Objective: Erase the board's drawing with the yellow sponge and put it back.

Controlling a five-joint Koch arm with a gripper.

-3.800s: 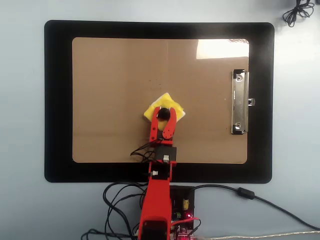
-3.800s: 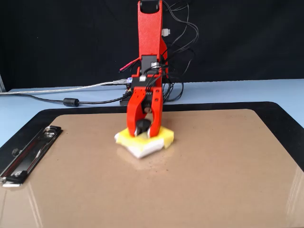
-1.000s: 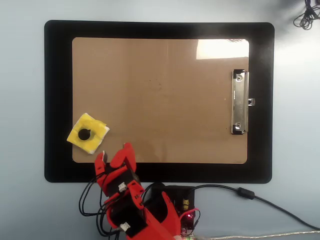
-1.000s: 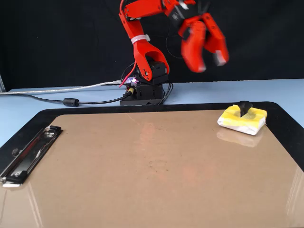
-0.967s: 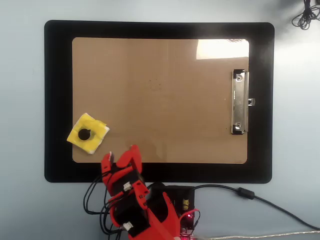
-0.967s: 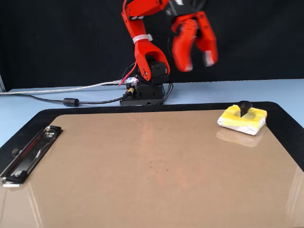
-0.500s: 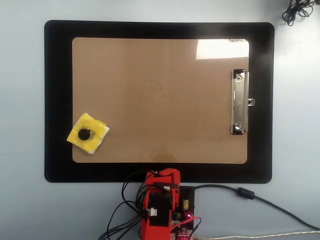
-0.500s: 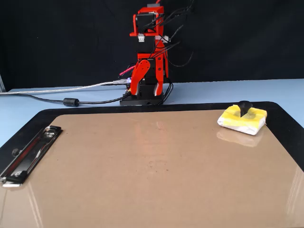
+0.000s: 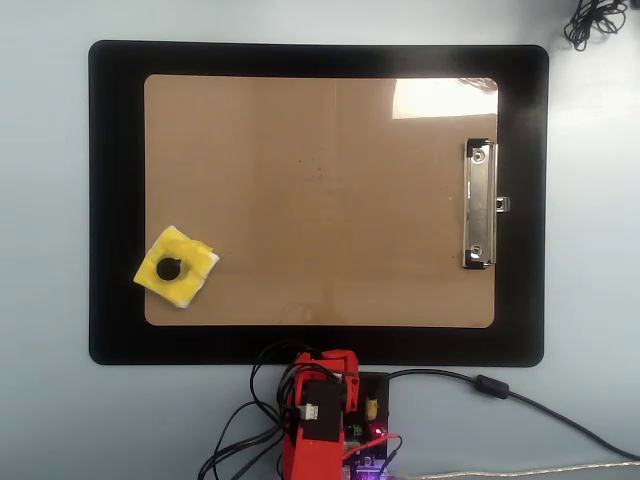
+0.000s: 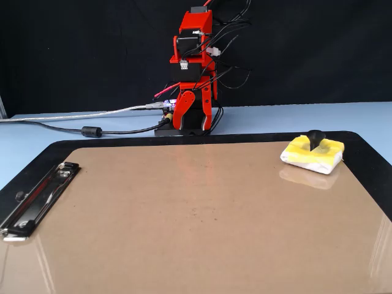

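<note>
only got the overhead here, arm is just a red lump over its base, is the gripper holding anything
Observer: No. The fixed view shows the arm folded upright over its base, with the gripper hanging tip-down and nothing in it.
Operator: jaws open or shut
Observer: I cannot tell, even from the side: they overlap against the base.
Operator: sponge sitting flat?
Observer: Yes. From the side the yellow sponge lies flat, white layer down and black knob pointing up.
Operator: any drawing left
Observer: From the low angle the board is glossy with only faint specks near its middle. No line mark shows.
</note>
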